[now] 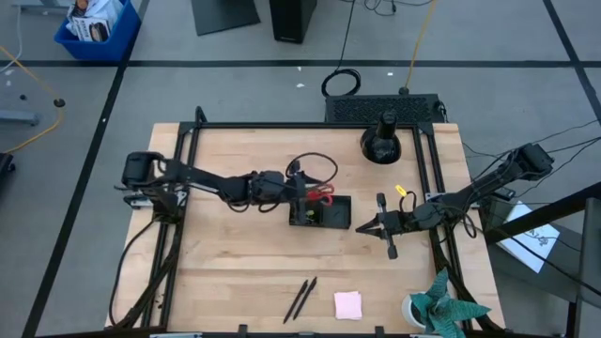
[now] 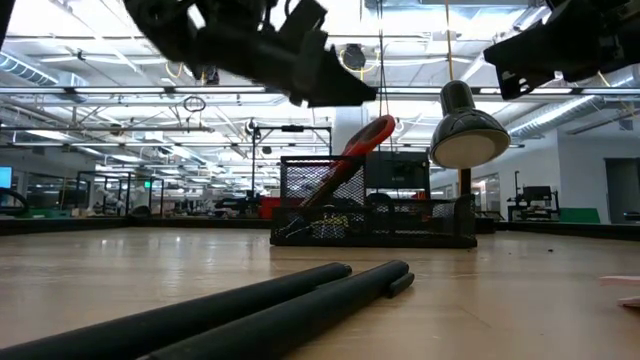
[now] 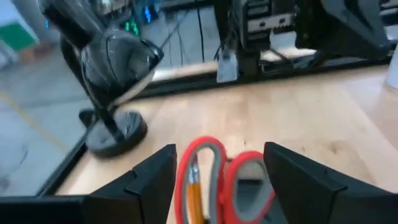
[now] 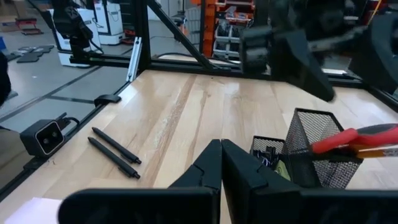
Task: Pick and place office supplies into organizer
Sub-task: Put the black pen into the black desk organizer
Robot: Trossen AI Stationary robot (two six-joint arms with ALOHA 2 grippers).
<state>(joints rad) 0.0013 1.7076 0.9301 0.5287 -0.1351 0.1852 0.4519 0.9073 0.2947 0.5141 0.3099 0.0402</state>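
Left arm over the organizer, scissors standing in it.

The left arm reaches in low from the desk's left side, its gripper (image 1: 299, 191) hanging just above the organizer (image 1: 319, 214) with jaws spread wide and holding nothing. The scissors (image 3: 214, 180) stand tilted in the mesh compartment, red handles up between the open fingers (image 3: 152, 180), an orange pencil (image 3: 194, 198) beside them. The right gripper (image 4: 221, 163) waits near the organizer's right, jaws clenched and empty. Two pens (image 1: 301, 299) and a pink pad (image 1: 348, 304) lie at the desk's near edge; a small yellow tag is on the right arm's cable.
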